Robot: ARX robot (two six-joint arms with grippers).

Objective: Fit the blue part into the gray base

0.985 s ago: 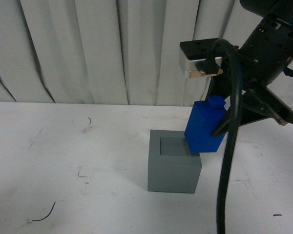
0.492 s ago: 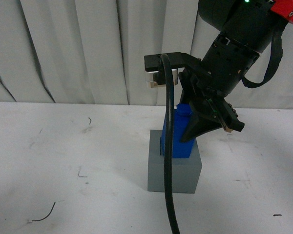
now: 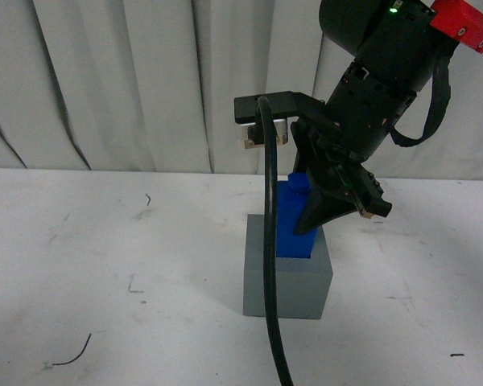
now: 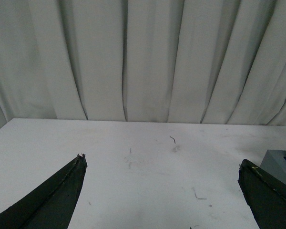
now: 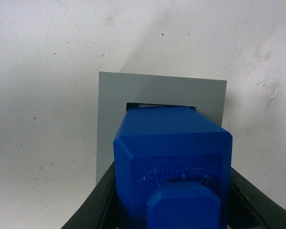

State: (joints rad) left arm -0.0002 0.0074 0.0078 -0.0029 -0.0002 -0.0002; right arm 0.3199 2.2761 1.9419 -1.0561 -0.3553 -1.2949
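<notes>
Insertion is in hand: the right fingers (image 3: 332, 205) clamp the bright blue rectangular block (image 3: 292, 233) at the recess mouth of the matte gray cube (image 3: 287, 283), the left fingers (image 4: 52, 200) gape empty; next, probably a straight push down, then release.

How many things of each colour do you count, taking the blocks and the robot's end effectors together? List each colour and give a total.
Blue: 1, the blue part
Gray: 1, the gray base
Black: 2, the left end effector and the right end effector
Total: 4
</notes>
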